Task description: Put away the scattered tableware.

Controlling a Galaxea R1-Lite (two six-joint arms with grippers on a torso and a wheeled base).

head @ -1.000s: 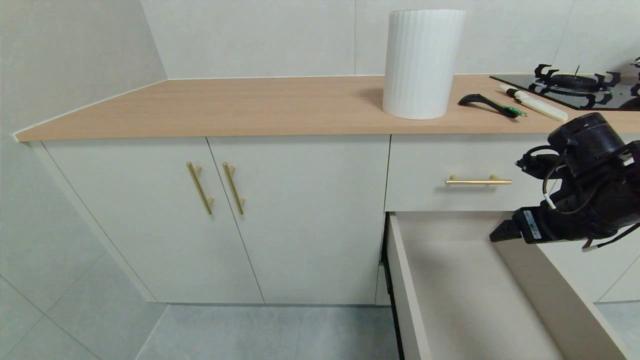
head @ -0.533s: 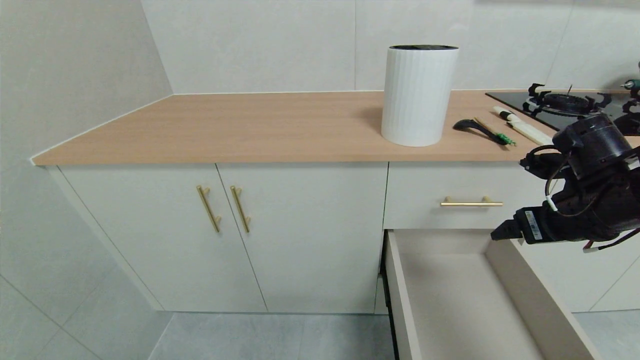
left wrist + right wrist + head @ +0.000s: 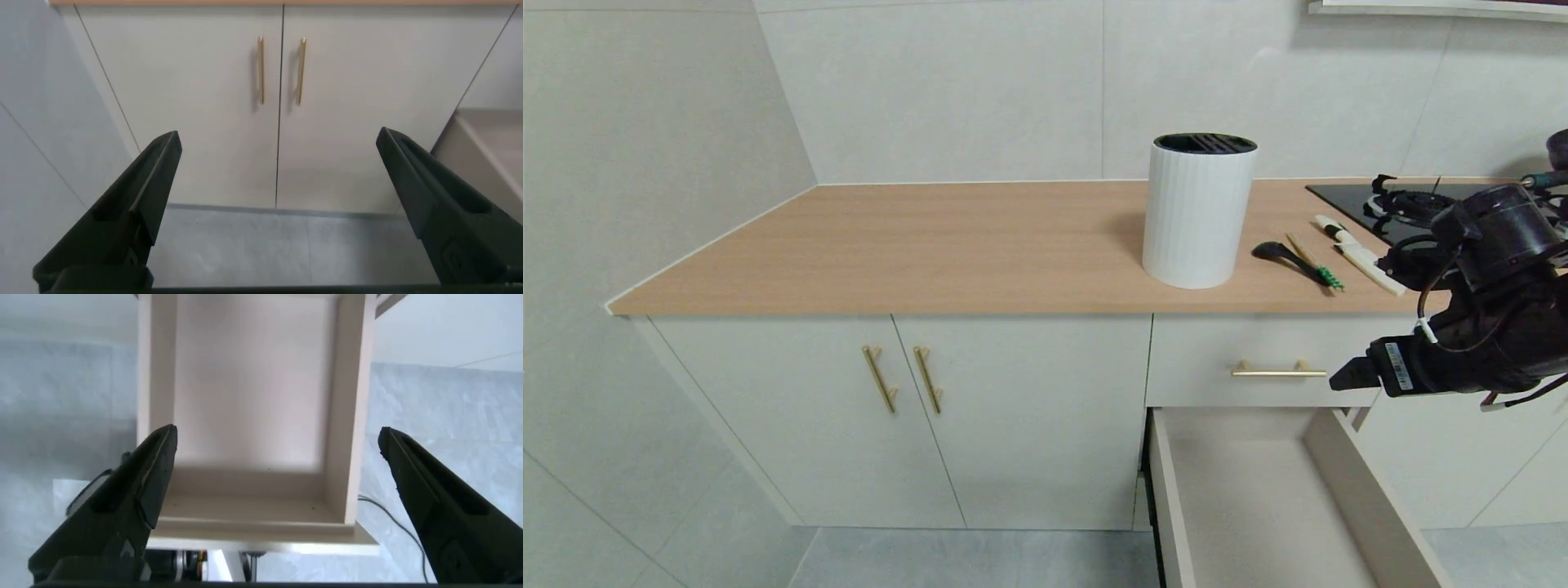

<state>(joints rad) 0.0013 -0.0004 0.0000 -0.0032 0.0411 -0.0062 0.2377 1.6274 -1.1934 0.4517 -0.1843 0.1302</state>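
On the wooden counter (image 3: 947,245) lie a black spoon (image 3: 1282,255), a pair of chopsticks with green ends (image 3: 1313,263) and a white-handled utensil (image 3: 1359,255). They sit just right of a white ribbed holder (image 3: 1197,214). Below them an empty drawer (image 3: 1168,498) is pulled out. My right gripper (image 3: 1343,377) hangs open over the drawer's right side, with the drawer floor (image 3: 253,384) between its fingers. My left gripper (image 3: 278,137) is open and empty, facing the cabinet doors (image 3: 278,106).
A black gas hob (image 3: 1409,204) takes up the counter's far right. The upper drawer with a gold handle (image 3: 1278,372) is shut above the open one. Two cabinet doors with gold handles (image 3: 903,380) are shut on the left. Grey tiled floor (image 3: 972,559) lies below.
The head camera has lifted, so the whole scene sits lower in the picture and the holder's slotted top now shows. The tableware and drawer have not moved.
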